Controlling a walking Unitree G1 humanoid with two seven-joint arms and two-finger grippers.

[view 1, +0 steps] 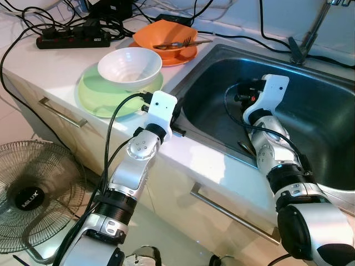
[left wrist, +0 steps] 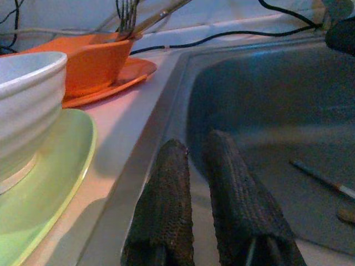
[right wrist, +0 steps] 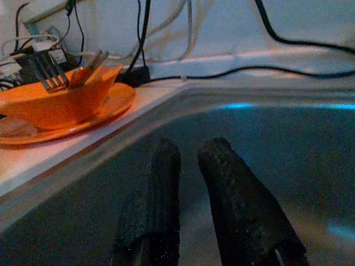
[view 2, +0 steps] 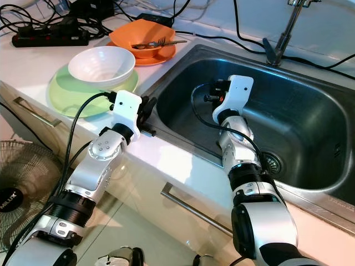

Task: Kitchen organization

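A white bowl (view 1: 130, 66) sits on a green plate (view 1: 105, 94) on the counter left of the steel sink (view 1: 310, 111). Behind them an orange bowl (view 1: 166, 39) holding a fork (view 1: 180, 42) rests on an orange plate (view 1: 186, 56). My left gripper (view 1: 178, 117) hovers at the sink's left rim, shut and holding nothing, just right of the green plate (left wrist: 39, 183). My right gripper (view 1: 239, 91) is above the basin near its left wall, shut and holding nothing. A thin utensil (left wrist: 321, 178) lies on the sink floor.
A black power strip (view 1: 72, 39) with tangled cables lies at the counter's back. The faucet (view 1: 302, 44) rises behind the sink, whose drain (view 2: 272, 162) is near my right forearm. A floor fan (view 1: 28, 194) stands lower left beside the drawer handles (view 1: 233, 213).
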